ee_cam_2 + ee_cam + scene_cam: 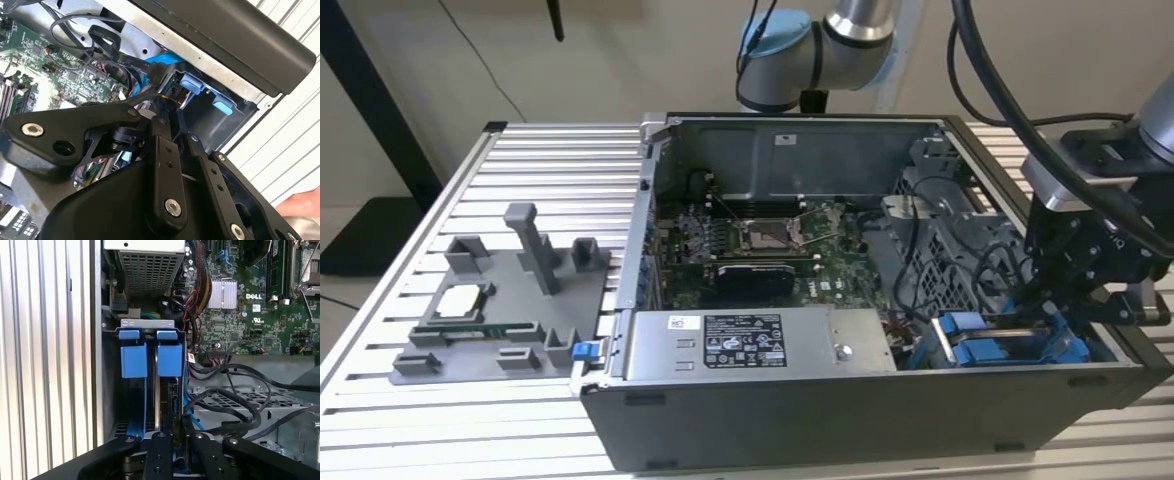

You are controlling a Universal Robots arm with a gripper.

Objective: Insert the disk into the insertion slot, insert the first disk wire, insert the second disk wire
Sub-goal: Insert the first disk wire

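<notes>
The insertion slot (112,390) is a grey metal cage with blue rails in the case's near corner on the exterior view's right (1001,345). The disk (157,385) stands on edge inside it, with two blue tabs (169,360) of its frame at the end. My gripper (1067,300) reaches down into the case right at the cage. In both wrist views its fingers (159,450) lie close together around a black wire connector (173,390) at the disk's end (172,95). The gripper's tips (172,112) are partly hidden by the connector.
A grey labelled power-supply box (761,345) lies along the case's front wall. The motherboard (747,240) fills the case floor. Loose black cables (235,390) loop beside the cage. A grey fixture (507,300) with small parts sits on the slatted table at the exterior view's left.
</notes>
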